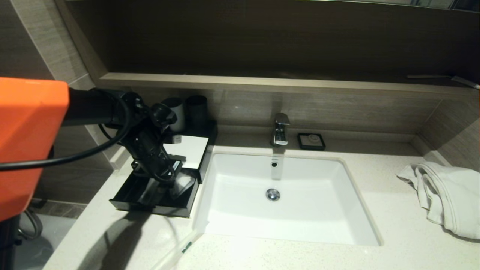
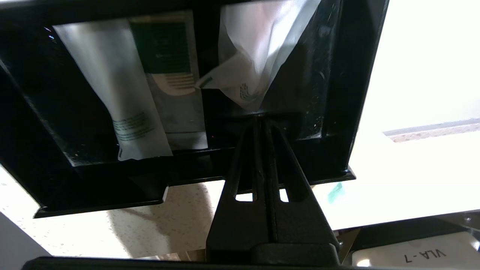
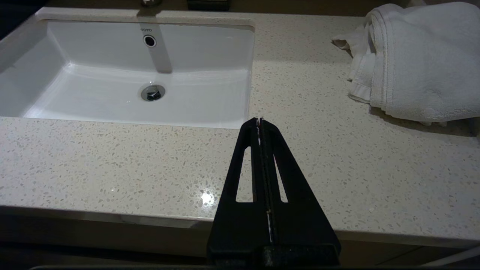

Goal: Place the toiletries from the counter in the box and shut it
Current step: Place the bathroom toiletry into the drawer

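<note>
left gripper (image 2: 261, 119) is over the open drawer (image 1: 127, 189) of the box (image 1: 187, 150) at left-centre of the head view, fingers pressed shut w/ the tip of a clear packet (image 2: 258, 48) right at them; can't tell if it's pinched. two more sachets (image 2: 112, 93) lie in the drawer, another sachet (image 1: 176, 251) on the counter (image 1: 300, 258) at bottom edge. right gripper (image 3: 260, 120) parked well up over the counter front, fingers shut on nothing.

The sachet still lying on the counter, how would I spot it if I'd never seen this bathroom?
Start at the white basin set in the speckled counter. Go to its front left corner, just in front of the open black drawer. There lies a long, thin, see-through sachet with a small green mark, the only one outside the drawer.
</note>
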Controlling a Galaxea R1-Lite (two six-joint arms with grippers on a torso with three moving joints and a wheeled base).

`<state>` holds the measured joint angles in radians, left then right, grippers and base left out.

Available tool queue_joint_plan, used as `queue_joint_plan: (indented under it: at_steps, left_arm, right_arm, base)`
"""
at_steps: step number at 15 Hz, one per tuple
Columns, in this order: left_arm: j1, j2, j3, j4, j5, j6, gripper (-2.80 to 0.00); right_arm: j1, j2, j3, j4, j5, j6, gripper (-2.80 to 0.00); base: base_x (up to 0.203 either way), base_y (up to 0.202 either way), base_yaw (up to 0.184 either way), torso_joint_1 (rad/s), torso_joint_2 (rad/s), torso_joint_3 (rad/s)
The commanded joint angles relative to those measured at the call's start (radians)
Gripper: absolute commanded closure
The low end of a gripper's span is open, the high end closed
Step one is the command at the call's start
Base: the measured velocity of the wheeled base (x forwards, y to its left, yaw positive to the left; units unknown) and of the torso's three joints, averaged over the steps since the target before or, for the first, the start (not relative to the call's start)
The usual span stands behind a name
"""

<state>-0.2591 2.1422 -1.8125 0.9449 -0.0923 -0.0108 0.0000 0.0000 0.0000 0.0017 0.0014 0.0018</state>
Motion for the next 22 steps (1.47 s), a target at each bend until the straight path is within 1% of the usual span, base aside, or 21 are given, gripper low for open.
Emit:
queue_joint_plan:
  at_steps: [1, 4, 6, 10, 17, 19, 22]
  left_arm:
    - [0.0, 0.01, 0.012, 0.006, 0.0, 0.002, 0.0]
    - [0.0, 0.029, 0.013, 0.006, 0.004, 0.002, 0.0]
    - [-0.007, 0.048, 0.013, 0.005, 0.027, -0.001, 0.0]
    - [-0.008, 0.062, 0.003, -0.007, 0.028, -0.003, 0.0]
    - [-0.008, 0.097, -0.07, -0.013, 0.026, -0.009, 0.0]
    - [-0.008, 0.101, -0.074, -0.037, 0.028, -0.009, 0.0]
    - [-0.007, 0.108, -0.079, -0.072, 0.053, -0.009, 0.0]
  right_arm:
    - [0.0, 0.0, 0.0, 0.0, 0.0, 0.0, 0.0]
    - [0.0, 0.0, 0.0, 0.0, 0.0, 0.0, 0.0]
    - [0.0, 0.0, 0.0, 0.0, 0.0, 0.0, 0.0]
    - [0.0, 0.0, 0.0, 0.0, 0.0, 0.0, 0.0]
    - [0.0, 0.0, 0.0, 0.0, 0.001, 0.0, 0.0]
    - [-0.001, 0.0, 0.0, 0.0, 0.0, 0.0, 0.0]
    - [0.0, 0.0, 0.0, 0.0, 0.0, 0.0, 0.0]
  base:
    - [0.0, 0.0, 0.0, 0.0, 0.0, 0.0]
    - [0.0, 0.0, 0.0, 0.0, 0.0, 0.0]
    - [0.0, 0.0, 0.0, 0.0, 0.0, 0.0]
    - [0.0, 0.0, 0.0, 0.0, 0.0, 0.0]
    - [0.0, 0.0, 0.0, 0.0, 0.0, 0.0]
    - [0.0, 0.0, 0.0, 0.0, 0.0, 0.0]
    - [0.0, 0.0, 0.0, 0.0, 0.0, 0.0]
